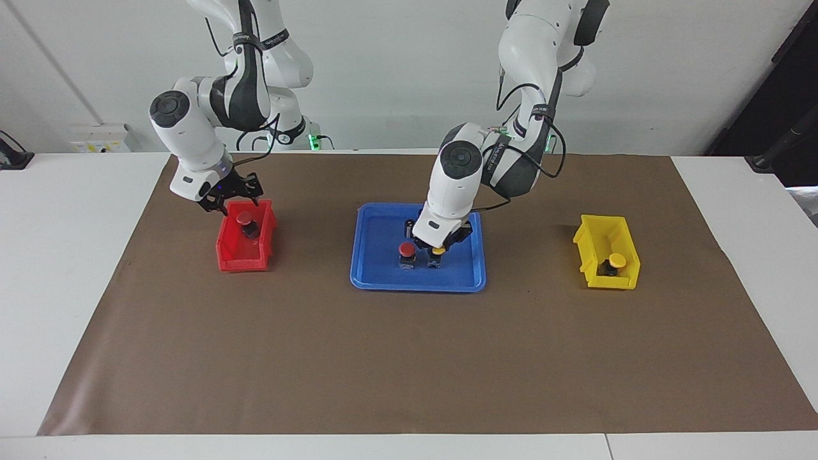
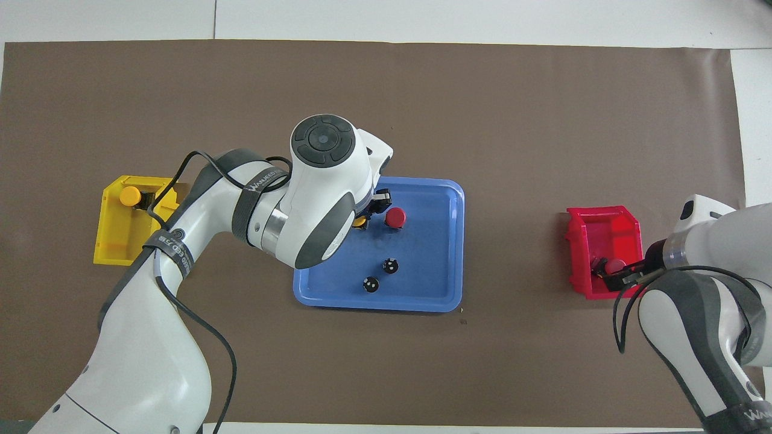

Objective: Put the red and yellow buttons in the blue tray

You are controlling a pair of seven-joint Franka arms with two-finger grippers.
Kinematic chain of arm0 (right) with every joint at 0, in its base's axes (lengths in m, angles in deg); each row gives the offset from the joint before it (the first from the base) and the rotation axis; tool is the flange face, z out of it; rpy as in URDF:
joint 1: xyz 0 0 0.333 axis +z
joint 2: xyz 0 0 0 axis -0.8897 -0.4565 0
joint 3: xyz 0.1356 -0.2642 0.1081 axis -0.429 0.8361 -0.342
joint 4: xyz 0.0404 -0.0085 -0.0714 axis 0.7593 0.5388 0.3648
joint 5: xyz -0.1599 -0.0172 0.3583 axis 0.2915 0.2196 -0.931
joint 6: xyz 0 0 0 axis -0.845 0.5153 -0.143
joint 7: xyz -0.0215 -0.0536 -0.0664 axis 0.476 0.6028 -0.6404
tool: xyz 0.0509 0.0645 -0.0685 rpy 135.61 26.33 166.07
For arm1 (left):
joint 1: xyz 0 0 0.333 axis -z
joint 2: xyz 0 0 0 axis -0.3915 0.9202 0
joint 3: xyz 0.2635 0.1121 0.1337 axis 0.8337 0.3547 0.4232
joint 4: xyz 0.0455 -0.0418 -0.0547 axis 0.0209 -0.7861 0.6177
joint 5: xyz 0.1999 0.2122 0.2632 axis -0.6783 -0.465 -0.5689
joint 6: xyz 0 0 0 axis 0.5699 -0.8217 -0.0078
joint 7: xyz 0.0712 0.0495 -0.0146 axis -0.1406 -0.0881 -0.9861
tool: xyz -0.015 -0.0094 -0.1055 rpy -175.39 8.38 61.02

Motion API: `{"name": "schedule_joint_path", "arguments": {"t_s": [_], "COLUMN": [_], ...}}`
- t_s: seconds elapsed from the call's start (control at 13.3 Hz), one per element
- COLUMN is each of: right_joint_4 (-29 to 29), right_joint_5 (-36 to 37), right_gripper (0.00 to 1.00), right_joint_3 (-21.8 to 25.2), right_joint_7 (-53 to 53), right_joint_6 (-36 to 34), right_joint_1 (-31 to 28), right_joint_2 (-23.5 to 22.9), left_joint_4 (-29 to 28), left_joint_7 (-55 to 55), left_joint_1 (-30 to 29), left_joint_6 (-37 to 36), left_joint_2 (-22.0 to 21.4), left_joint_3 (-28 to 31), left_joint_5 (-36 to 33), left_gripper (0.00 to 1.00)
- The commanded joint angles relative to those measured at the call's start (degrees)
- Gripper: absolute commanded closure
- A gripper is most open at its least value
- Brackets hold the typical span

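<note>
Brown matte mat [image 1: 409, 358], glossy blue tray [image 1: 377, 275]

The blue tray [image 1: 370, 268] looked like smooth moulded plastic with a slight sheen along its rim. The red bin [image 1: 227, 255] and yellow bin [image 1: 591, 252] showed the same glossy, hard plastic. The button caps, red [image 1: 406, 248] and yellow [image 1: 615, 259], appeared smooth and shiny on matt black bases. The brown mat [image 1: 409, 358] was matt, paper-like, with faint creases toward its 3 o'clock edge. The arm shells [image 2: 325, 199] were glossy white plastic.
</note>
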Motion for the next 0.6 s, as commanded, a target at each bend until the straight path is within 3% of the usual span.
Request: {"name": "schedule_joint_path", "arguments": {"t_s": [0.0,0.22,0.38,0.53], "right_joint_4": [3.1,3.3,3.3,3.3], "right_joint_5": [-1.1,-1.1,-1.1,-1.1], "right_gripper": [0.27,0.30,0.31,0.32], "right_joint_3": [-0.5,-0.5,-0.5,-0.5], "right_joint_7": [-1.7,-1.0,-0.5,2.6], "right_joint_6": [3.4,5.5,6.9,8.0], "right_joint_1": [-1.1,-1.1,-1.1,-0.5], "right_joint_2": [1.7,0.8,0.1,0.0], "left_joint_4": [1.3,1.8,2.1,2.1], "left_joint_7": [-0.4,-0.6,-6.4,-9.0], "left_joint_1": [0.7,0.7,0.6,0.6], "left_joint_6": [-0.8,-1.5,0.7,2.2], "left_joint_2": [0.7,0.8,0.9,0.5], "left_joint_3": [0.8,0.8,0.8,0.8], "left_joint_5": [0.0,0.3,2.9,3.4], "left_gripper": [0.57,0.47,0.32,0.08]}}
